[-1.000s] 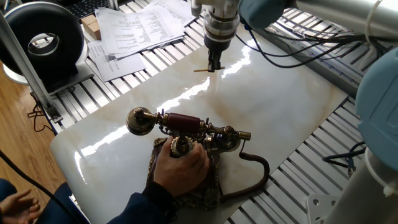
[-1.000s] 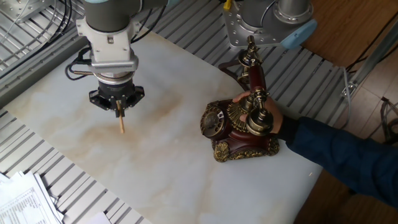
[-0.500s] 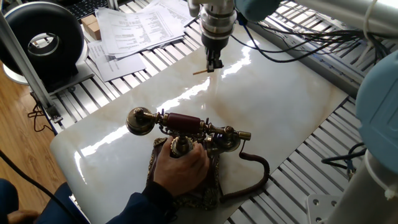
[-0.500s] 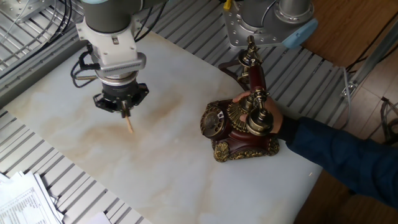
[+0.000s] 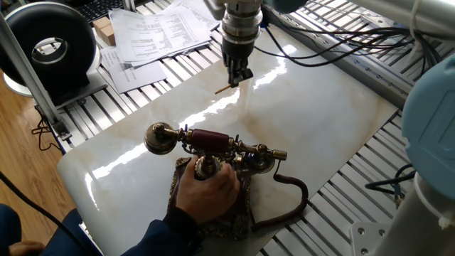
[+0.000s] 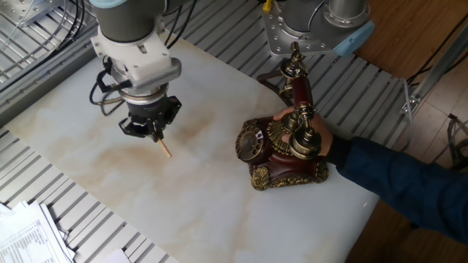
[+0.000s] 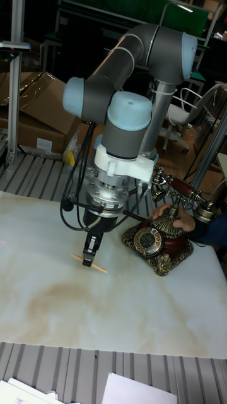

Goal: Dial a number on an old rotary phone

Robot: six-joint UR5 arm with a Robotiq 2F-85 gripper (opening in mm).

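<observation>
Tall fixed view, your two-finger gripper (image 7: 90, 254) above the pale marble counter (image 7: 94, 309), jaws clamped on a small wooden stick (image 7: 89, 264), ornate brass rotary phone (image 7: 159, 237) well apart, steadied by a person's hand (image 7: 178, 219).

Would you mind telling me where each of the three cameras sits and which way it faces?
One fixed view: high behind the rotary phone, looking down past a person's hand on its base toward the gripper holding a wooden stick; wrist shows.
The other fixed view: high on the opposite side, facing the dial; wrist and arm base show.
Tall fixed view: low at the table edge, facing the dial; whole arm shows.
All share phone, hand, gripper and stick.
</observation>
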